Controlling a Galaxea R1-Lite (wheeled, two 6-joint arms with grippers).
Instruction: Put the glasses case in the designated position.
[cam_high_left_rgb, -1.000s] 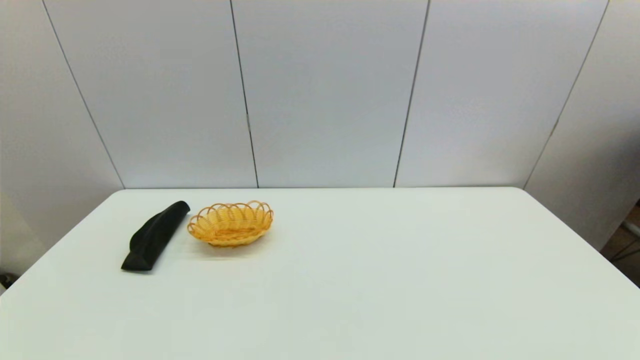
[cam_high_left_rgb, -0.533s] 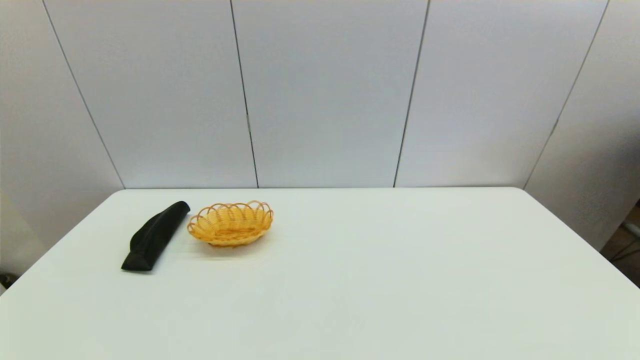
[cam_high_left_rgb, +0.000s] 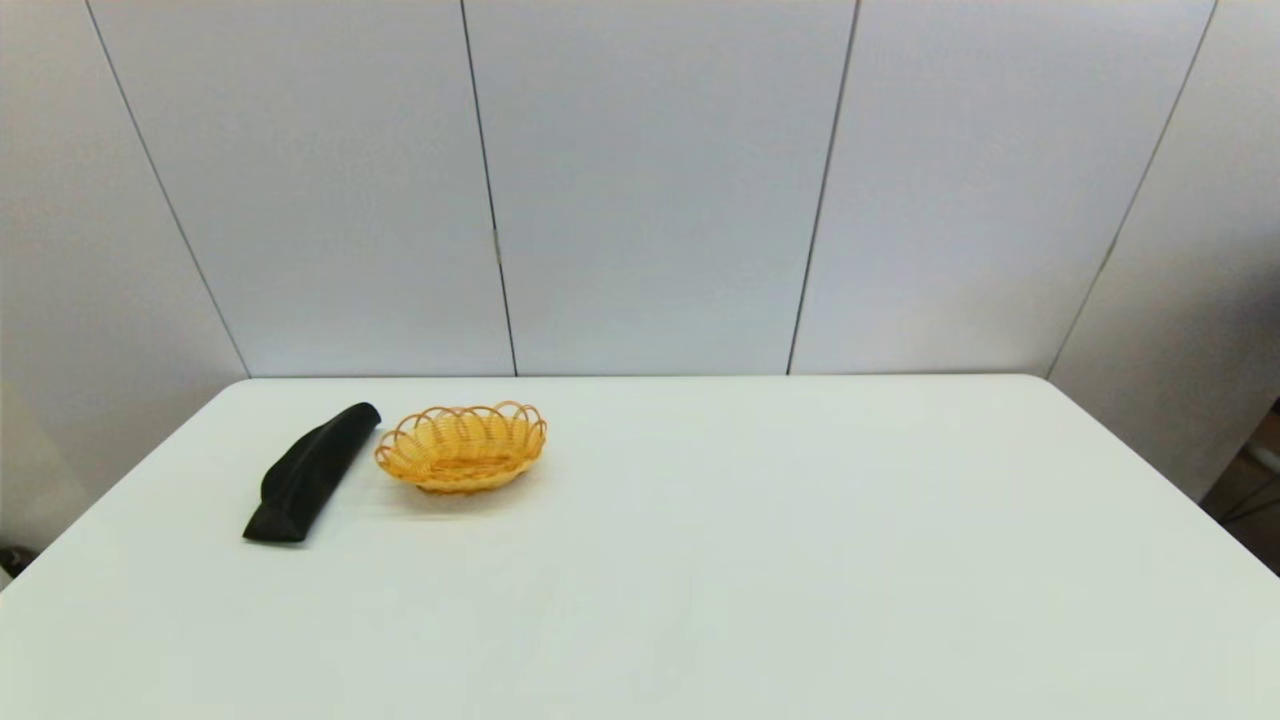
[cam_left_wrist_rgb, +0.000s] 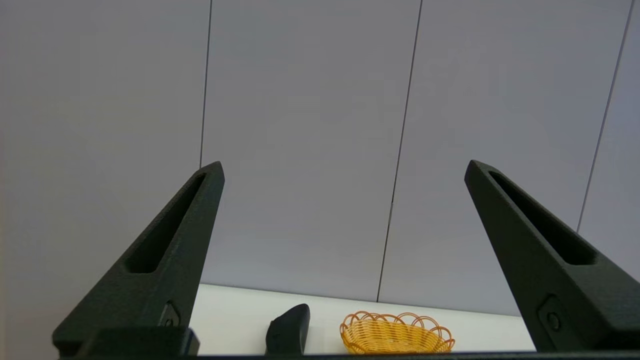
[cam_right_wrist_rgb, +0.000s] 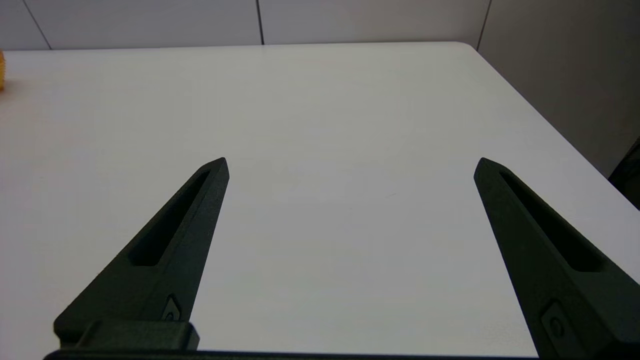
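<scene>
The matte black glasses case (cam_high_left_rgb: 308, 474) lies slantwise on the white table at the far left, just left of an orange-yellow wicker basket (cam_high_left_rgb: 462, 446). Neither arm shows in the head view. In the left wrist view the case (cam_left_wrist_rgb: 288, 331) and the basket (cam_left_wrist_rgb: 397, 333) appear far off and low, between the fingers of my left gripper (cam_left_wrist_rgb: 345, 167), which stands open and holds nothing. My right gripper (cam_right_wrist_rgb: 351, 162) is open too, hovering over bare tabletop with nothing between its fingers. The designated position is unmarked white tabletop; I cannot tell which patch it is.
The white table (cam_high_left_rgb: 760, 540) ends at a grey panelled wall behind. Its right edge (cam_right_wrist_rgb: 530, 107) runs close to my right gripper. A sliver of the basket (cam_right_wrist_rgb: 1, 70) shows at the border of the right wrist view.
</scene>
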